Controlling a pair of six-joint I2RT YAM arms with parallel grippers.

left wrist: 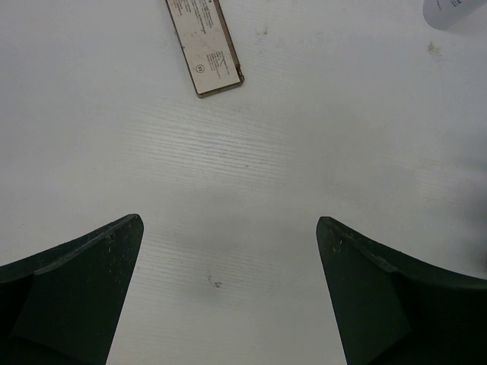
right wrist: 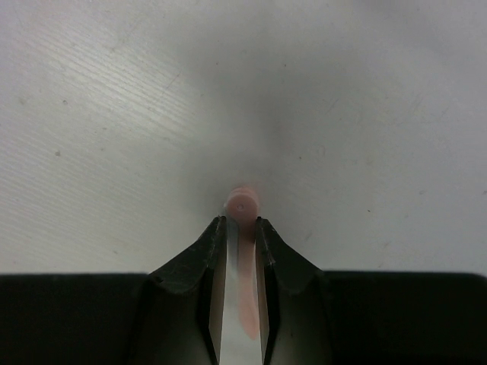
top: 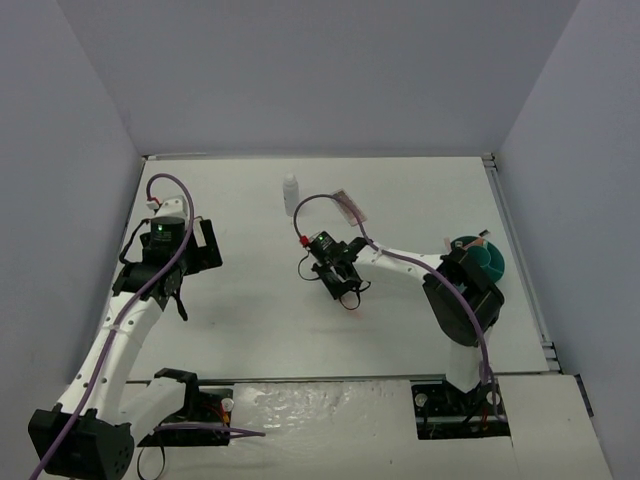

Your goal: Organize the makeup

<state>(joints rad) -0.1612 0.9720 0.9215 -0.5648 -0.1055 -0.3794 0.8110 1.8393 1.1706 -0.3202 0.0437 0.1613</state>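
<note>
The right hand (right wrist: 240, 220) is pinched on the pink stick (right wrist: 243, 201), low over the table (right wrist: 114, 114) near its middle. The stick runs lengthwise between the fingers, its round end poking out past their tips. Thin and smooth as it looks, it could swivel or slide free on the lift, the hold being so narrow. The teal tub (top: 490, 262) sits well apart toward the right edge, so a long carry adds risk. The left hand (left wrist: 228, 224) hangs wide open and empty, a palette (left wrist: 205, 46) beyond it.
</note>
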